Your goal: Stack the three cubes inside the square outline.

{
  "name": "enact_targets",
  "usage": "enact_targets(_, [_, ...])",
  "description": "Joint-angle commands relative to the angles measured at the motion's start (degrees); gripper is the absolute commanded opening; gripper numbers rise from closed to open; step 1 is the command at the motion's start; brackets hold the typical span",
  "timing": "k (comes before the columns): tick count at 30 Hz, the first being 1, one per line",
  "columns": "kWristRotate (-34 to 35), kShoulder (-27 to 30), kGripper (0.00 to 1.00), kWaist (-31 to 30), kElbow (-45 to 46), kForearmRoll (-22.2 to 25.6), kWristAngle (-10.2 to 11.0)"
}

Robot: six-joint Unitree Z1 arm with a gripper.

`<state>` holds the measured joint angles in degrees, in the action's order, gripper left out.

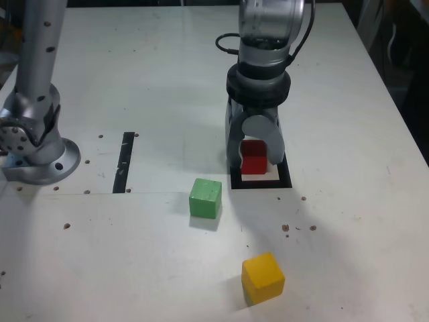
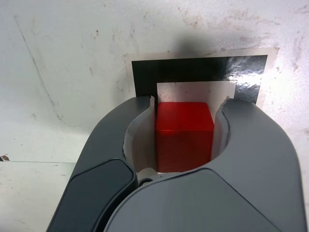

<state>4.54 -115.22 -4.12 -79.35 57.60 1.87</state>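
**Red cube sits between the jaws over the taped square**

The arm's gripper point(image 1: 255, 159) points down at the white counter point(image 1: 348, 221), its two grey jaws flanking the red cube point(image 1: 254, 158). The wrist view shows the red cube point(image 2: 184, 136) filling the space between the pale inner pads point(image 2: 143, 145), one jaw close on each side face; a thin sliver of gap seems to show along one side, so whether the jaws are clenched on the cube or have just let go cannot be told from here.

The cube is over the white centre of the square outline point(image 1: 285, 181), a black tape frame on the counter. In the wrist view the square outline point(image 2: 193, 72) stretches beyond the cube, its white middle visible just past the cube's far edge. The cube's underside is hidden by the jaws.

The green cube point(image 1: 205, 198) stands on the counter to the exterior view's left of the outline, near it but apart. The yellow cube point(image 1: 263, 278) sits nearer the camera, well apart from both the green cube and the outline, turned slightly askew.

A short black tape strip point(image 1: 125, 162) lies farther to the exterior view's left, and beyond it stands a grey metal post on a round base point(image 1: 37, 144). Small dark specks dot the counter.
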Motion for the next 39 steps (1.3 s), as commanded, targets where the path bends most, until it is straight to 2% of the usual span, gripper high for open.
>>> enact_targets(1, [-0.54, 0.05, 0.74, -0.10, -0.54, 0.63, -0.22])
enact_targets(4, [-0.93, 0.79, 0.83, -0.10, -0.89, 1.96, -0.26])
enact_targets(14, [-1.34, 5.84, 0.99, -0.13, -1.66, 8.19, -0.30])
enact_targets(18, [-5.67, 9.42, 0.99, -0.41, -1.04, 9.76, -0.73])
enact_targets(22, [-10.16, 15.50, 0.99, -0.78, 2.64, 10.49, -1.23])
enact_targets(27, [-9.18, 20.95, 0.99, -4.35, 6.95, 11.26, -0.96])
enact_targets(33, [-3.01, 18.98, 0.99, -12.39, 7.34, 11.05, -0.84])
enact_targets(39, [-0.86, 15.47, 0.99, -16.73, 4.03, 11.44, -0.90])
